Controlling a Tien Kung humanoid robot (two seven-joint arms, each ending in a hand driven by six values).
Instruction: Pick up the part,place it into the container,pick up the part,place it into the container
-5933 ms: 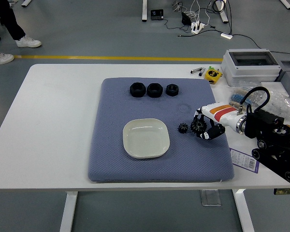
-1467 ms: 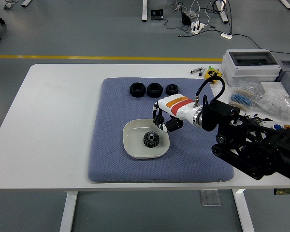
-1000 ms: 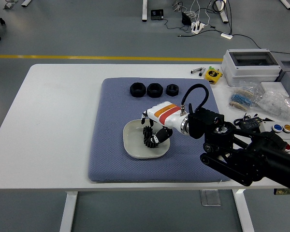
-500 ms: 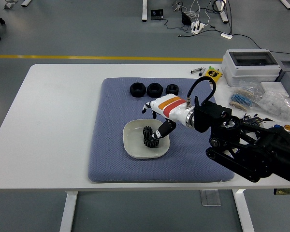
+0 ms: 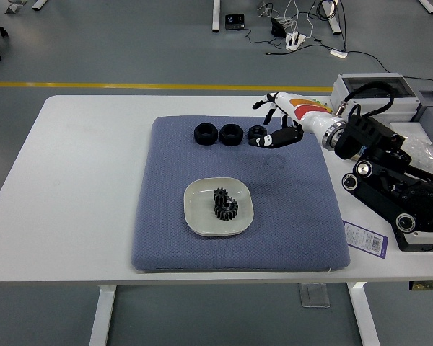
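Two black gears point(image 5: 224, 204) lie together in the white dish point(image 5: 200, 217) in the middle of the blue-grey mat point(image 5: 166, 187). Three black ring-shaped parts point(image 5: 229, 134) stand in a row at the mat's far edge. My right hand point(image 5: 271, 122), white with an orange stripe, hovers over the mat's far right, just right of the rightmost ring part point(image 5: 256, 132). Its fingers are spread and hold nothing. The left arm is out of view.
A grey plastic box point(image 5: 375, 97) stands at the table's far right, with a yellow tape measure point(image 5: 318, 112), pens and bags of small parts near it. A purple label point(image 5: 366, 238) lies at the mat's right. Cables lie on the floor beyond.
My right hand let go of the second gear in the dish, opened, and drew back up and to the right, to the mat's far right corner.
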